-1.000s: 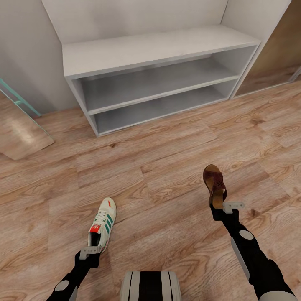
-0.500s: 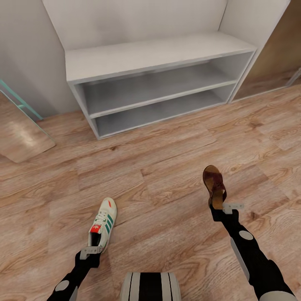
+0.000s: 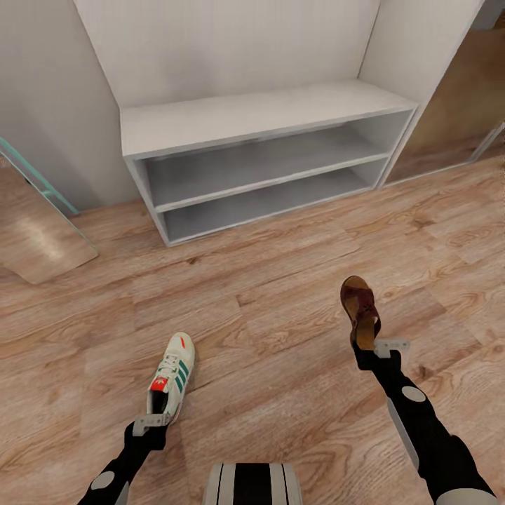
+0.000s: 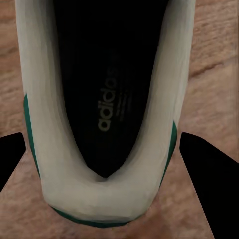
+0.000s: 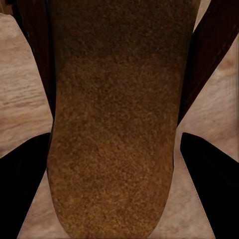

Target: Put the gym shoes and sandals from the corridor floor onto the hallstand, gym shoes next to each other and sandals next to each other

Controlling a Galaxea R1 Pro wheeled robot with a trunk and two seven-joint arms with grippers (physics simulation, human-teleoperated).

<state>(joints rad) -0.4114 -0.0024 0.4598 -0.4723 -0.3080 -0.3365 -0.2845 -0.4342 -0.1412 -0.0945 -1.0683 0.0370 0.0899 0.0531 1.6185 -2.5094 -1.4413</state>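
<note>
My left gripper [image 3: 153,424] is shut on the heel of one white gym shoe [image 3: 172,375] with green stripes and a red tongue patch, held toe-forward just above the wood-plank corridor floor [image 3: 280,245]. The left wrist view looks into the gym shoe's [image 4: 104,99] dark opening, with black fingers [image 4: 209,184] at either side. My right gripper [image 3: 366,351] is shut on the heel of a dark brown sandal [image 3: 359,308], also off the floor. The sandal's tan footbed [image 5: 114,124] runs between the fingers [image 5: 209,184]. The other shoe and sandal are out of view.
A low pale grey unit [image 3: 259,116] with two open shelf levels stands in a white alcove ahead; the wall above it is bare as far as the view reaches. A teal-edged glass panel [image 3: 38,210] leans at the left. A reflective door panel [image 3: 456,112] is at the right.
The whole view has shifted: the camera moved, so the grey unit now sits a little smaller and lower in the picture. Both arms and the held shoe and sandal keep their places.
</note>
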